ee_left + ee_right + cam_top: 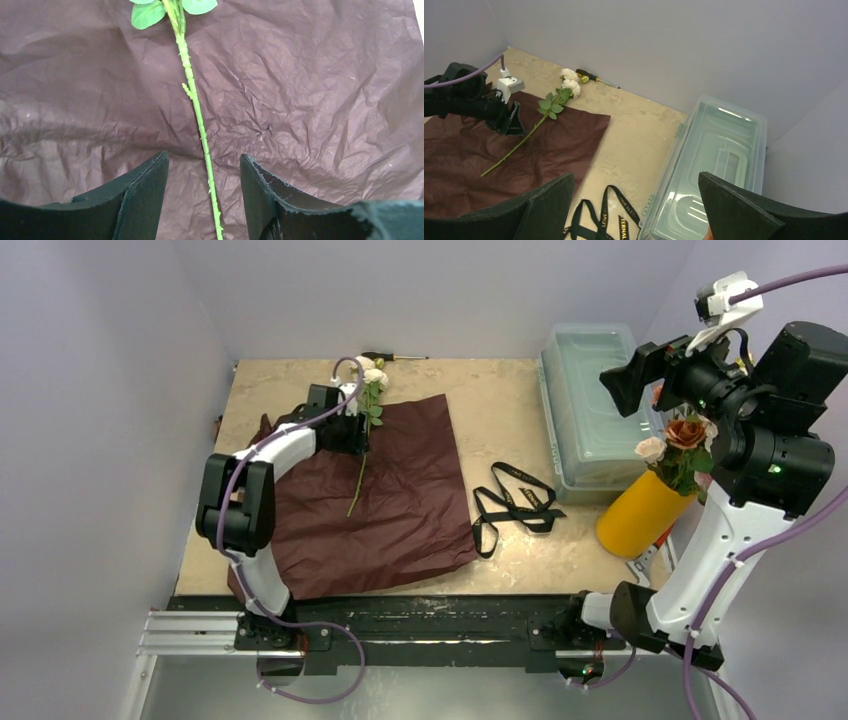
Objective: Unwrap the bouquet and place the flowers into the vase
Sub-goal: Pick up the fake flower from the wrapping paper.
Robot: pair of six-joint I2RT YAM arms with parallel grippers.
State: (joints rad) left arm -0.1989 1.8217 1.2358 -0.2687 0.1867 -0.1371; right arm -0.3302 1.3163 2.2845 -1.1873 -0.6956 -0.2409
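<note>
The bouquet is undone. Its maroon paper (400, 500) lies spread flat and the black ribbon (515, 502) lies loose beside it. One green stem with two white roses (372, 370) lies on the paper, running between the fingers of my left gripper (204, 165). That gripper (358, 432) is open, with a gap on each side of the stem. The yellow-orange vase (645, 512) stands at the right with several flowers (685, 435) in it. My right gripper (625, 380) hangs high above it, open and empty (636, 180).
A clear plastic box (590, 390) sits at the back right, just behind the vase. A screwdriver (395, 357) lies at the far edge near the rose heads. Purple walls close in on three sides.
</note>
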